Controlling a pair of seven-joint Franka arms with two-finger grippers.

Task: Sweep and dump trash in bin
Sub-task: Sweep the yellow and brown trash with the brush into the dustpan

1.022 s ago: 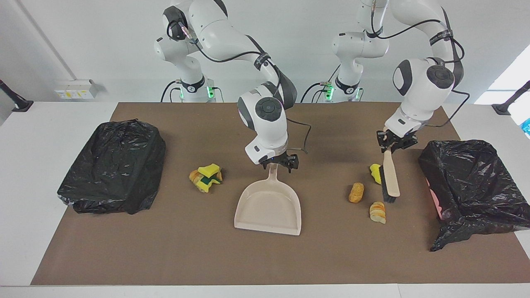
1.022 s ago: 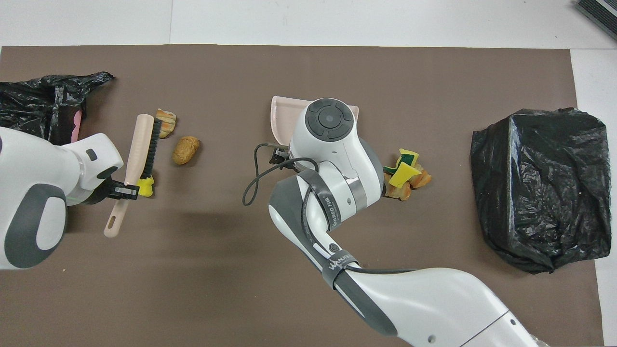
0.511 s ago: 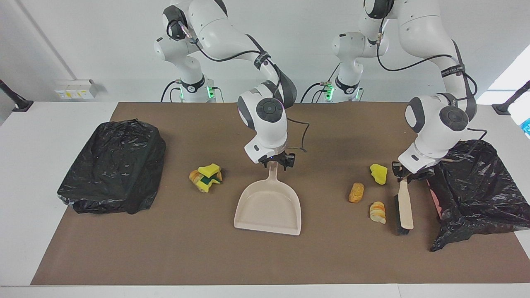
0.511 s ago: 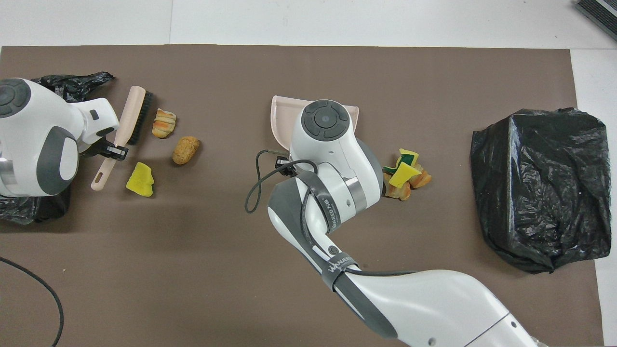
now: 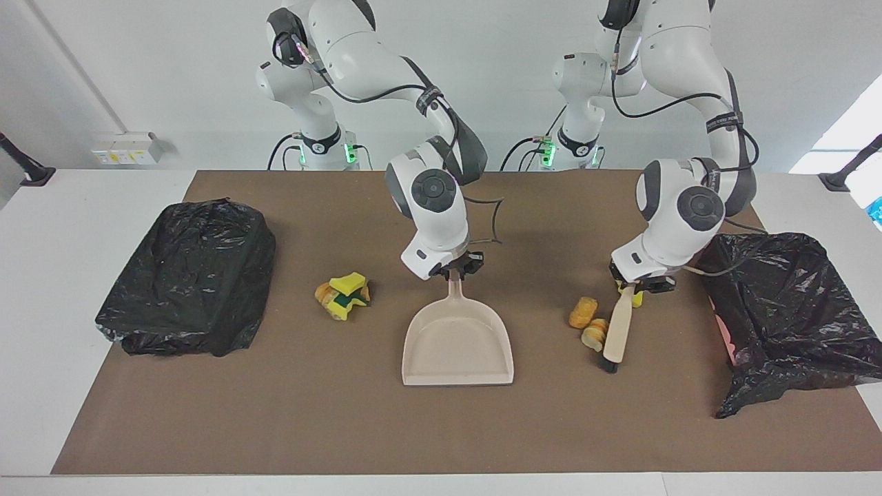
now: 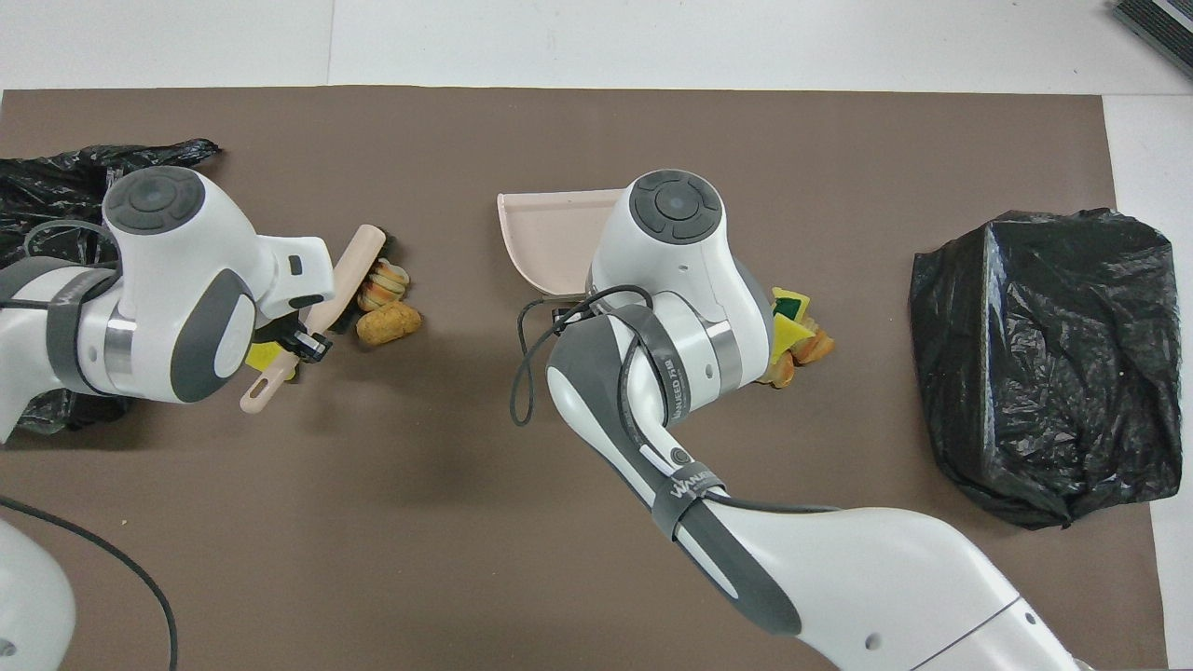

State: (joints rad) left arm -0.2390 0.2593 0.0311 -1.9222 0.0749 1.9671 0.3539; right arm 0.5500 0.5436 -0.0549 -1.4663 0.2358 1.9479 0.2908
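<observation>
The left tool [image 5: 639, 284] is clamped on the handle of the brush [image 5: 617, 333], whose bristles touch two tan lumps [image 5: 589, 322] toward the left arm's end of the worktop [image 5: 289, 413], with a yellow sponge chunk [image 6: 266, 356] under that tool. The right tool [image 5: 455, 269] pinches the handle of the dustpan [image 5: 458, 344] mid-worktop, beside a pile of sponge scraps [image 5: 343, 295]. Black bin bags [image 5: 189, 275] lie at both ends

your left gripper [image 5: 637, 284] hangs low toward its own end of the table, fingers clamped, wrist tilted. your right gripper [image 5: 455, 270] sits low at mid-table, fingers pinched together, forearm reaching forward.
</observation>
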